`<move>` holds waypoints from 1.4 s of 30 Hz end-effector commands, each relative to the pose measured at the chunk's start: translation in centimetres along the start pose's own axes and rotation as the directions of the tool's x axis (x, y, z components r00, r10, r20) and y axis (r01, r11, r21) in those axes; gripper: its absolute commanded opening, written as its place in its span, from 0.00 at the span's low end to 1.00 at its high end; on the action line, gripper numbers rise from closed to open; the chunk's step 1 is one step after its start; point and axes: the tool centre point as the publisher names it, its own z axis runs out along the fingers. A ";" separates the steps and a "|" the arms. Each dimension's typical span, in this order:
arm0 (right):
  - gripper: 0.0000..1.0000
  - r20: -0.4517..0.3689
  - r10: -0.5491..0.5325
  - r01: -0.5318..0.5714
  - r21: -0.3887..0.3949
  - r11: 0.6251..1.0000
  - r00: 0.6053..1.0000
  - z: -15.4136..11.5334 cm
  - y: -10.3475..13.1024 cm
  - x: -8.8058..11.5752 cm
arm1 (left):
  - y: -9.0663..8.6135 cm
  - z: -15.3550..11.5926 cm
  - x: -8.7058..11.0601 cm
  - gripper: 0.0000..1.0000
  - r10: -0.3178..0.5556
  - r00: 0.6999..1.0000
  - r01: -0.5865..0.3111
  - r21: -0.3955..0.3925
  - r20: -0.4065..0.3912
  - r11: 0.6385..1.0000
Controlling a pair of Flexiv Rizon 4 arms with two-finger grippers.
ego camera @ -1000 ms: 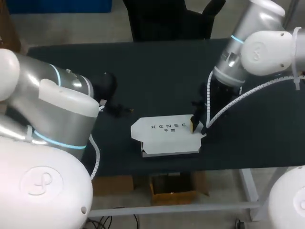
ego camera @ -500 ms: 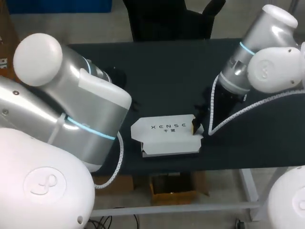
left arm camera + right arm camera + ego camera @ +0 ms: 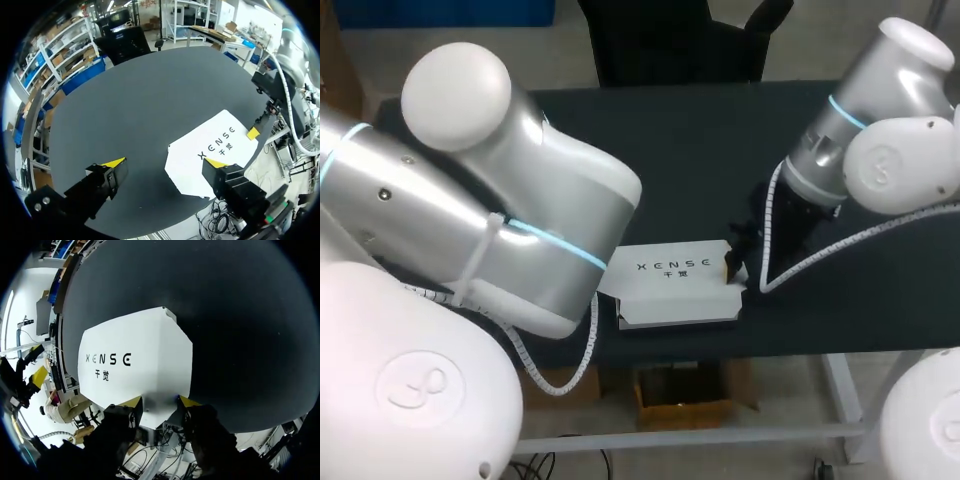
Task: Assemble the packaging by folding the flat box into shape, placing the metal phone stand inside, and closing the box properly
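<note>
The white box [image 3: 670,272] lies folded and closed-looking near the table's front edge, printed side up. My right gripper [image 3: 730,265] is at the box's right end. In the right wrist view the box [image 3: 135,355] narrows to an end flap that runs between the two yellow tips, and the right gripper [image 3: 160,401] is part open around that flap. My left gripper [image 3: 165,163] hangs open above the table, with the box [image 3: 210,150] ahead of it by one finger. The right gripper's yellow tip [image 3: 253,132] shows at the box's far end. No phone stand shows in any view.
The dark table [image 3: 680,150] stretches bare behind the box. Its front edge [image 3: 770,345] runs just below the box. My left arm's bulk [image 3: 520,230] covers the table's left part in the head view.
My left arm has swung up and to the right, now hiding the table's left part and my own dark left gripper. The right arm shifted slightly at the box's end. The box stayed put.
</note>
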 end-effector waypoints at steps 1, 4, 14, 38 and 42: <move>0.43 -0.002 0.000 0.000 -0.014 1.000 1.000 0.0 -0.3 -0.1 | -0.4 -0.6 -0.5 1.00 -0.005 0.999 -0.005 -0.256 -0.040 0.967; 0.43 0.000 -0.005 0.005 -0.020 1.000 1.000 0.0 -0.4 0.0 | -0.8 -0.3 -0.4 1.00 -0.098 0.992 0.070 -0.300 -0.080 0.951; 0.41 0.001 -0.010 0.010 -0.022 1.000 1.000 0.3 -0.3 0.3 | 0.5 0.7 1.9 1.00 -0.366 0.925 0.276 -0.479 -0.104 0.833; 0.41 -0.006 -0.018 0.018 -0.045 0.999 1.000 0.7 -0.6 0.1 | 0.1 2.7 3.8 0.65 -0.595 0.803 0.423 -0.739 0.037 0.524; 0.41 -0.010 -0.018 0.017 -0.049 0.999 1.000 0.7 -0.6 0.0 | 1.1 3.0 4.5 0.44 -0.622 0.781 0.450 -0.743 0.059 0.495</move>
